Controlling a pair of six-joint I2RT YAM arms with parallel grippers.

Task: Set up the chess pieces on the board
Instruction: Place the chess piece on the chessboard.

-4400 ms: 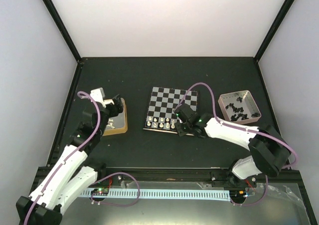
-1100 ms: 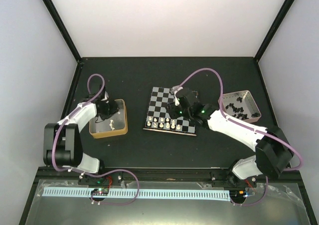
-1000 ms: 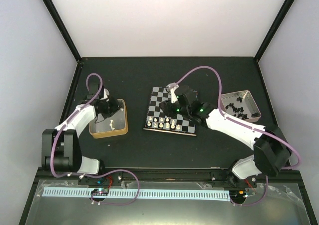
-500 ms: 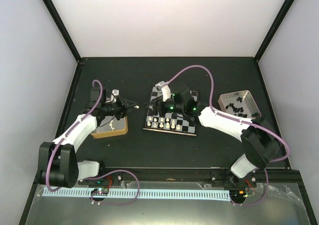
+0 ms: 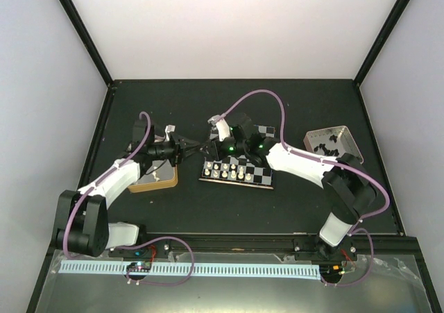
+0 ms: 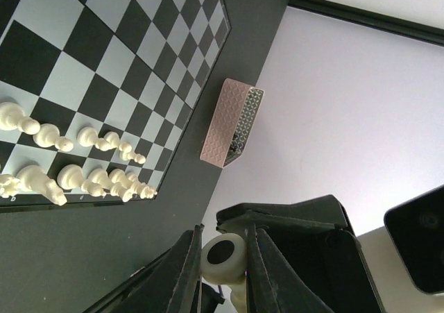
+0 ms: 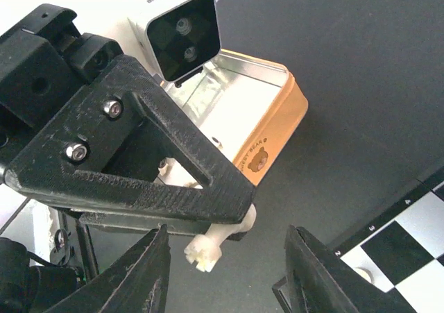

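My left gripper (image 6: 223,249) is shut on the round base of a cream-white chess piece (image 7: 216,242) with a notched crown, held level in the air. It hangs just left of the board (image 5: 258,155), above the dark table. My right gripper (image 7: 227,234) faces it, open, with one finger on each side of the crowned end and not touching it. In the top view the left gripper (image 5: 195,146) and right gripper (image 5: 213,146) meet tip to tip. Several white pieces (image 5: 226,171) stand in the board's two near rows (image 6: 76,160).
The gold-sided tin (image 5: 157,176) lies left of the board, under the left arm, with a few white pieces in it (image 7: 277,119). A pinkish-silver tin (image 5: 333,145) holding black pieces sits right of the board (image 6: 232,122). Purple cables arch over both arms.
The left gripper has left the gold tin and moved right with the white piece. The right arm has swung left across the board to meet it, its jaws wider half a second ago.
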